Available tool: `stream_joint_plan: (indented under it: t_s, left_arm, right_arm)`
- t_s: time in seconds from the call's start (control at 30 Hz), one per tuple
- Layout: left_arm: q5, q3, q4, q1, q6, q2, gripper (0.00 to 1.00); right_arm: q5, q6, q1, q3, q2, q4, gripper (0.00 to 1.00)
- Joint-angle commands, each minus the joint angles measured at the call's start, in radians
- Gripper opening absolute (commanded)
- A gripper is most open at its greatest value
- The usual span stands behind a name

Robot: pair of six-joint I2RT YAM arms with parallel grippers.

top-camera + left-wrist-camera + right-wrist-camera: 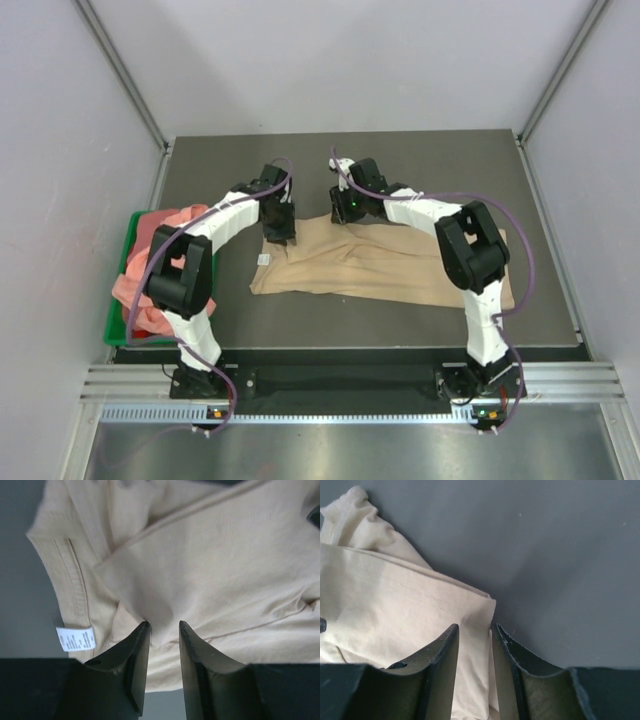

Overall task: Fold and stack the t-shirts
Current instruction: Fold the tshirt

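The tan t-shirt [400, 265] is seen spread across the middle of the dark table [430, 170], creased along its length, one end near the left arm and the other end reaching past the right arm. A small white neck label [75, 639] is noted at the end nearer the left arm, just beside the ribbed collar edge. The salmon-pink t-shirts [130, 288] are observed heaped in the green bin [115, 320] at the left edge of the table, spilling over its rim, well apart from the tan shirt. The left gripper [281, 232] is held over the far left corner of the tan shirt. In the left wrist view its fingers [135, 655] are seen spread, with smooth cloth showing through the gap and nothing pinched between them; the label lies just left of the left-hand finger. The right gripper [343, 212] is positioned at the shirt's far edge, near the middle of the table. In the right wrist view its fingers [440, 655] are also seen apart, with a folded, stitched hem of the shirt running into the gap. Whether either pad touches that hem cannot be told. Bare table is recorded to the right of the hem.
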Motion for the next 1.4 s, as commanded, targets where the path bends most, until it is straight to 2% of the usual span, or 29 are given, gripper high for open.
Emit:
stream_joint_plan:
  t_s: [0.0,0.1,0.27,0.37,0.43,0.67,0.8,0.9,1.07,1.2,1.37]
  left_arm:
    - [-0.048,0.092,-0.015,0.027,0.007,0.035,0.36]
    - [-0.025,0.138,-0.022,0.048,0.013,0.066,0.36]
    - [-0.009,0.173,-0.019,0.053,0.001,0.113,0.37]
    - [-0.002,0.181,-0.025,0.053,0.002,0.141,0.37]
    - [-0.026,0.183,-0.042,0.053,0.002,0.149,0.37]
    - [-0.147,0.183,-0.077,0.053,0.008,0.149,0.39]
    - [-0.199,0.212,-0.123,0.053,0.019,0.139,0.40]
    - [-0.178,0.203,-0.109,0.054,0.024,0.132,0.41]
    - [-0.106,0.164,-0.026,0.054,0.022,0.132,0.37]
    - [-0.114,0.198,-0.052,0.054,0.021,0.161,0.31]
    - [-0.095,0.210,-0.046,0.056,0.031,0.165,0.10]
  right_arm:
    - [0.020,-0.033,0.018,0.071,0.023,0.021,0.33]
    - [0.015,-0.042,0.021,0.078,0.029,0.032,0.27]
    - [0.006,-0.051,0.024,0.091,0.047,0.031,0.26]
    - [0.012,-0.056,0.024,0.094,0.047,0.032,0.18]
    - [0.018,-0.064,0.024,0.090,0.040,0.034,0.10]
    - [-0.005,-0.065,0.027,0.094,0.001,0.035,0.00]
    - [-0.003,-0.058,0.032,0.027,-0.042,0.089,0.00]
    - [0.004,-0.054,0.032,0.001,-0.055,0.110,0.00]
    - [0.000,-0.050,0.035,0.001,-0.065,0.103,0.00]
    - [0.010,-0.054,0.035,0.002,-0.080,0.089,0.00]
    - [0.010,-0.053,0.033,-0.010,-0.108,0.081,0.00]
